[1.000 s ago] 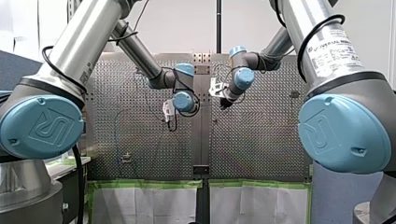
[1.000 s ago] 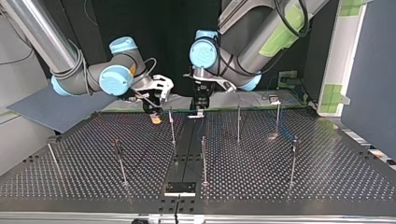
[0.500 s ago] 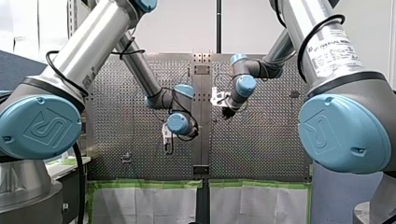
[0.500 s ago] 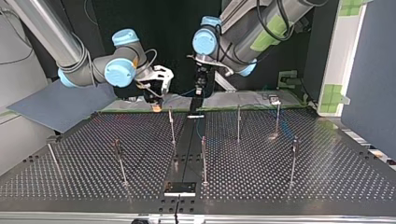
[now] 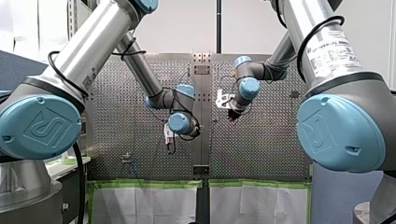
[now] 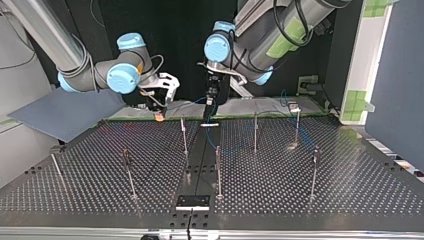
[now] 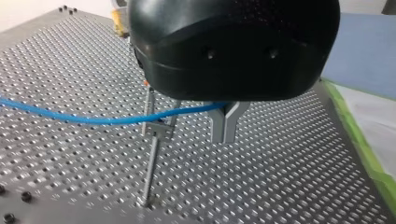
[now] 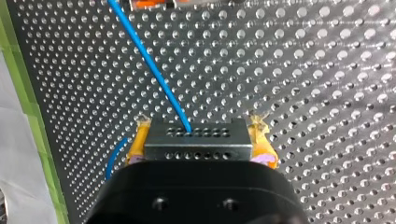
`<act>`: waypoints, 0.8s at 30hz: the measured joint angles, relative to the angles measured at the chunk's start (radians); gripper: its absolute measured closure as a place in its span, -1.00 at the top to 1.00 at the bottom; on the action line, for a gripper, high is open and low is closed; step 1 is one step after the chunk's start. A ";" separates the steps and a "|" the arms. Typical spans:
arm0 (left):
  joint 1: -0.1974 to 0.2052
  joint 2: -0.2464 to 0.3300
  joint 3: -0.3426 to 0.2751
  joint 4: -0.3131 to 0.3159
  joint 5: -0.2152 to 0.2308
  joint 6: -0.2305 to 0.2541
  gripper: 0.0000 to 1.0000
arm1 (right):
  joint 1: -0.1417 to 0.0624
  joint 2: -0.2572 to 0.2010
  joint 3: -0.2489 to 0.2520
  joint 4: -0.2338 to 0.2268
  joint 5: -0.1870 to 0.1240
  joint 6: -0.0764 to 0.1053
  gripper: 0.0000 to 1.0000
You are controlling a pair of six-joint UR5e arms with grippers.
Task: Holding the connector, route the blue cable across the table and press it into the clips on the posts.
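Both end effectors sit at the tabletop's (image 6: 325, 200) far edge in top view, the side lined w/ green tape (image 8: 30, 116) nearest the arms. Fwd of them the perforated surface is wide open, broken only by thin posts (image 6: 313, 172) w/ broad lanes btwn. Landmark: the far-centre post (image 6: 183, 134). The right end effector (image 6: 159, 116) hangs just to that post's left in top view and a bit beyond it. The left end effector (image 6: 209, 102) hangs to the post's right, over the dark centre strip (image 6: 200, 160). Right wrist view: yellow pads (image 8: 259, 135) are clamped on both ends of the connector (image 8: 194, 140), a grey metal block w/ rows of holes, long axis running pad to pad. The blue cable (image 8: 154, 70) exits the block's mid face and runs straight out ahead of the end effector, slanting toward the taped edge. Left wrist view: metal fingers (image 7: 225, 123) look closed together on the cable. It runs approx. level, crosswise to the fingers, passing right by a clip (image 7: 159, 127) on a post beside them; touching or not, can't tell.
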 joint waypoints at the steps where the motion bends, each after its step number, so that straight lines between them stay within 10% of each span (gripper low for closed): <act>1: 0.000 0.000 0.011 -0.001 0.006 0.000 -1.00 | -0.002 0.000 0.001 -0.001 0.001 0.000 -1.00; 24: 0.006 -0.123 0.214 -0.068 0.035 -0.003 -1.00 | -0.055 0.012 0.022 -0.086 -0.002 0.015 -1.00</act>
